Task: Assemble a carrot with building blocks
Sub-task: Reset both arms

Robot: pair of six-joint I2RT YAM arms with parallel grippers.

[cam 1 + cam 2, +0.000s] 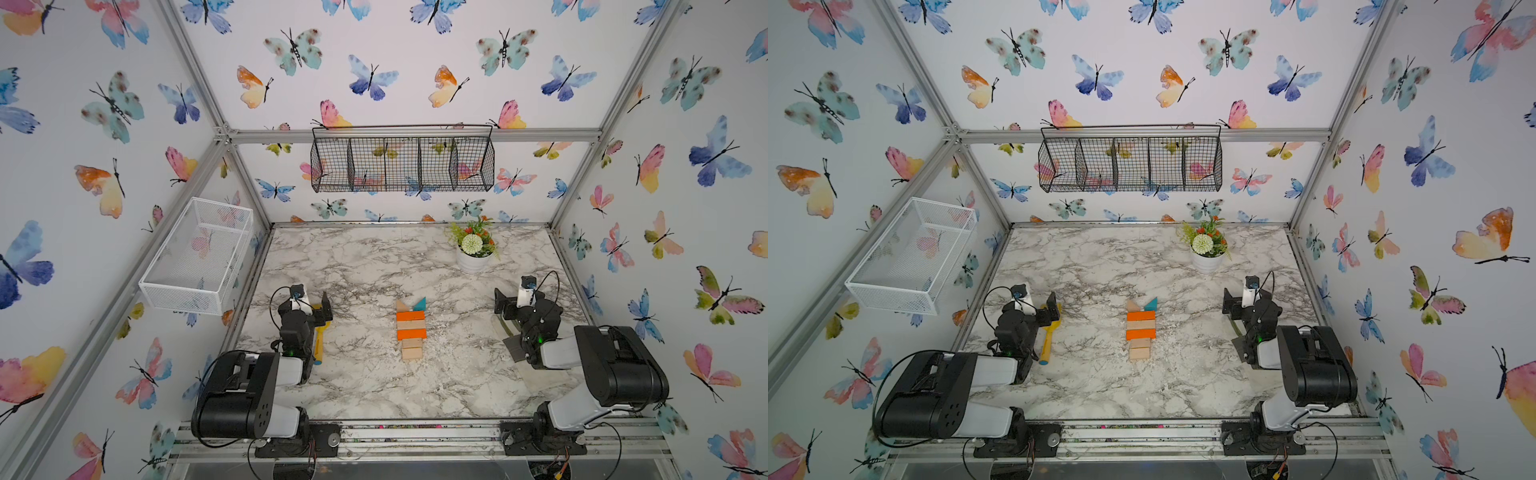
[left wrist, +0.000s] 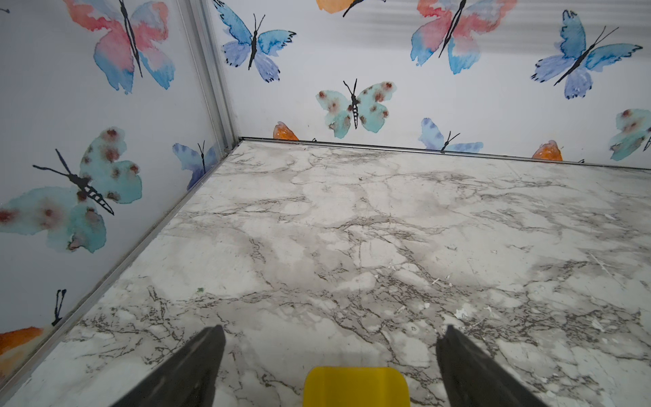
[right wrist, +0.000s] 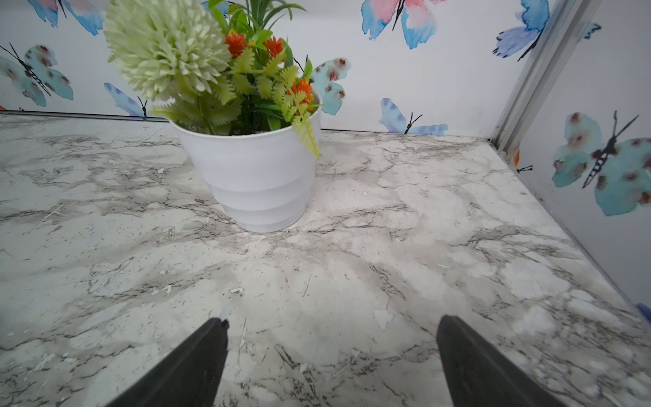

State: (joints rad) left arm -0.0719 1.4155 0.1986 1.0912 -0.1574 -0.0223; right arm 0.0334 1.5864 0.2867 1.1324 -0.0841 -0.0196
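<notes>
On table (image 1: 365, 386): carrot (image 1: 411, 328) in both top views only | left fingers (image 2: 190, 370), right fingers (image 3: 190, 366) apart, empty

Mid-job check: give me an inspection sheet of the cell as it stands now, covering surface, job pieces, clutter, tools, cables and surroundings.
Surface: marble table, with white flecks and scuffs around the middle.
Job's things: carrot lies flat mid-table, orange and wood bars alternating, with tan triangle and teal triangle at its far end; no loose blocks seen.
Clutter: yellow shovel by the left arm; flower pot at the back; dark flat piece under the right arm, unidentified.
Tools: left tool open above the shovel's blade, holding nothing; right tool open, empty, facing the pot.
Cables: cable loops at both wrists, clear of the carrot.
Surroundings: black wire basket and white mesh basket on the walls, nothing seen inside.
</notes>
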